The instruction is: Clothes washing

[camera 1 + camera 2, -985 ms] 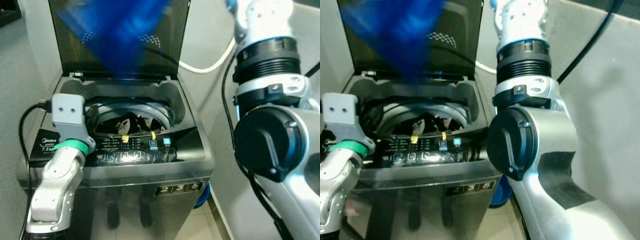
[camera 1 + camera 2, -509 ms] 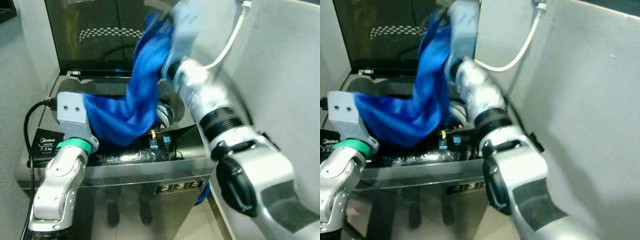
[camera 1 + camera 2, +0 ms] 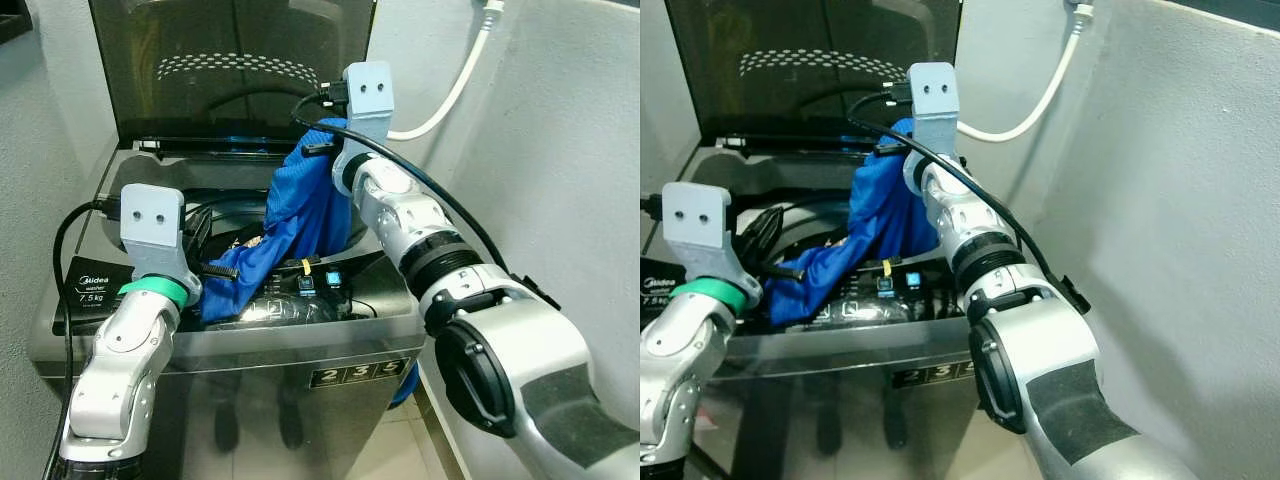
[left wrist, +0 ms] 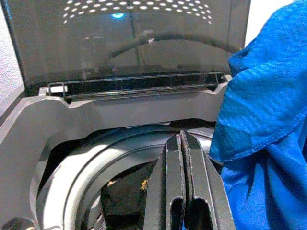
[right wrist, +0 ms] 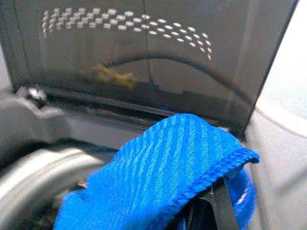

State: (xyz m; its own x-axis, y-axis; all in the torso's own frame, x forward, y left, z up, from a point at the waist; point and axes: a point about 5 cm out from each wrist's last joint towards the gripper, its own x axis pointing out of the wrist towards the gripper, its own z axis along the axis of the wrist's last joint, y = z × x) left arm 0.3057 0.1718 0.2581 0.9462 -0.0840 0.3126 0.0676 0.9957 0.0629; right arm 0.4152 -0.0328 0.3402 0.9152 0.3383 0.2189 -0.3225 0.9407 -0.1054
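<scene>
A grey top-loading washing machine point(image 3: 250, 350) stands before me with its dark lid point(image 3: 230, 70) raised. My right gripper point(image 3: 318, 145) is over the back right of the drum opening, shut on a blue garment point(image 3: 300, 210). The cloth hangs from it and trails over the control panel at the front edge. In the right wrist view the blue garment point(image 5: 163, 177) covers the fingers. My left gripper point(image 3: 213, 271) is at the front left of the opening, shut and empty, its tips beside the cloth's lower end. Dark clothes point(image 4: 124, 187) lie in the drum point(image 4: 81, 172).
A white hose point(image 3: 450, 95) runs up the wall behind the machine. A grey wall point(image 3: 560, 150) stands close on the right. A black cable point(image 3: 55, 260) loops by my left arm. Something blue point(image 3: 405, 385) sits on the floor at the machine's right foot.
My right arm has swung down from high by the lid to the drum opening, bringing the blue garment with it. The cloth now hangs still over the front edge. The left arm barely moved.
</scene>
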